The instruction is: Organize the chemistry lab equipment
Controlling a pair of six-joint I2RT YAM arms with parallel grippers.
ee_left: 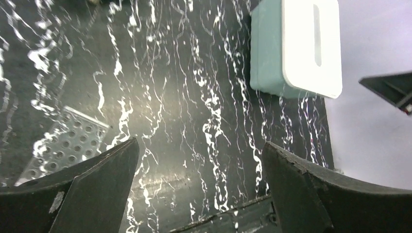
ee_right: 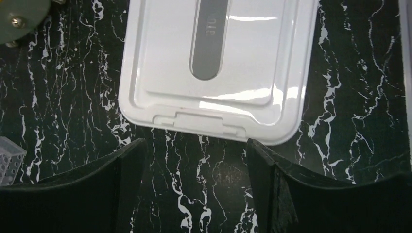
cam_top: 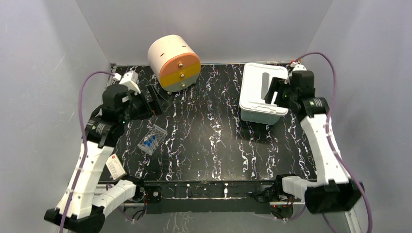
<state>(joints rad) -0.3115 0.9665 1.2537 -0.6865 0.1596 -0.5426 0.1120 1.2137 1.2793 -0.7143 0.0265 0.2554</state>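
Observation:
A clear tube rack lies tilted on the black marbled table, left of centre, with small blue-capped test tubes in it. Its perforated top also shows in the left wrist view, and a corner shows in the right wrist view. My left gripper is open and empty, held above the table behind the rack. My right gripper is open and empty over the near edge of the white bin lid. No squeeze bottle, forceps, brush or tubing is in view.
A teal bin with a white slotted lid stands at the back right and shows in both wrist views. A cream, orange and yellow drum-shaped drawer unit stands at the back centre. Grey walls enclose the table.

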